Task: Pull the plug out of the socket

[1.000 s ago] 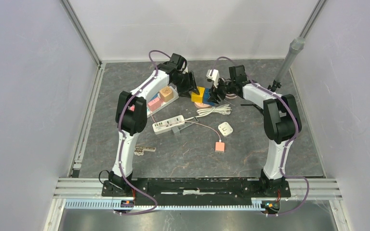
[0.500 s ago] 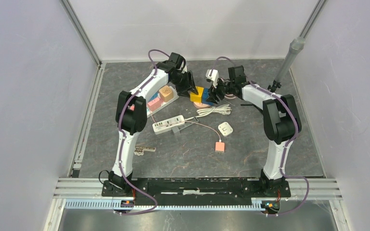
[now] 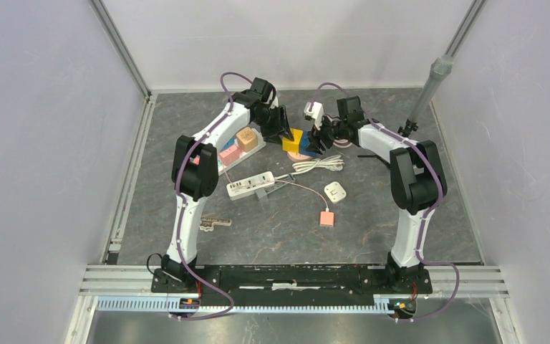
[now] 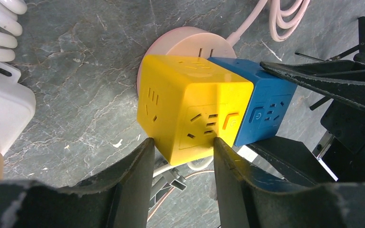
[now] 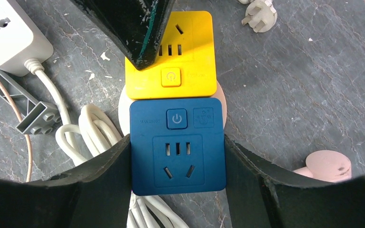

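Right end effector point(image 5: 177, 164) clamps blue cube point(image 5: 177, 142) over marbled tabletop point(image 5: 290, 85); left end effector point(image 4: 183, 145) straddles yellow cube.

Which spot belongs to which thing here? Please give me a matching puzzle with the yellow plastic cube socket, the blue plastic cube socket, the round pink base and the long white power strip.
Things:
1. yellow plastic cube socket
2. blue plastic cube socket
3. round pink base
4. long white power strip

Places:
A. beneath the two cubes
B. between the fingers of the right gripper
C. lying apart, away from both grippers
D. straddled by the fingers of the left gripper

Pairs: 1-D, 2-B, 3-A, 4-C
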`<act>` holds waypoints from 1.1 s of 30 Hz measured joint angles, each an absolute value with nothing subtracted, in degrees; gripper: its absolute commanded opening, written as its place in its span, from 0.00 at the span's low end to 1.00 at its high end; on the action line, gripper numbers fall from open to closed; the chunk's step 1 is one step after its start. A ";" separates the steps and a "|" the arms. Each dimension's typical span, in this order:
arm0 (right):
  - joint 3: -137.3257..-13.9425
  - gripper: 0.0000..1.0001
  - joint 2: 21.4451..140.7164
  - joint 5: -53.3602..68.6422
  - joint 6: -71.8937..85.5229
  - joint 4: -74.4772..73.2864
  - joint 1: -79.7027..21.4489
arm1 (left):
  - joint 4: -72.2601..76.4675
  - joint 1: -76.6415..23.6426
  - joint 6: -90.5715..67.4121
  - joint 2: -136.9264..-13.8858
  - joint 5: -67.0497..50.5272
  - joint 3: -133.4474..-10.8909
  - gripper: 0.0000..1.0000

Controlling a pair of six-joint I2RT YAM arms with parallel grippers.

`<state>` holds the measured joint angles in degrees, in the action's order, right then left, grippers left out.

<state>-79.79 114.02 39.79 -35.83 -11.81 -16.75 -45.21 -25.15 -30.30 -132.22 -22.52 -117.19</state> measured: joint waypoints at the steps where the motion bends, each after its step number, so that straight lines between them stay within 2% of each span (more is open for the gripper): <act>1: -79.55 0.00 113.80 39.55 -35.88 -11.55 -16.82 | -45.30 -25.15 -30.17 -132.20 -22.52 -117.21 0.53; 10: -74.74 0.00 112.51 41.39 -30.17 -3.05 -16.01 | -45.15 -25.15 -29.56 -132.20 -22.39 -117.34 0.55; 18: -76.82 0.00 112.51 37.15 -30.87 -7.18 -17.87 | -45.54 -24.86 -29.56 -132.16 -22.04 -117.32 0.56; 26: -76.20 0.00 113.36 42.74 -26.37 -2.81 -15.73 | -44.23 -24.86 -29.56 -131.57 -21.43 -116.46 0.56; 33: -75.40 0.00 112.88 41.52 -29.52 -3.44 -16.40 | -43.16 -25.08 -29.61 -130.54 -21.06 -114.28 0.55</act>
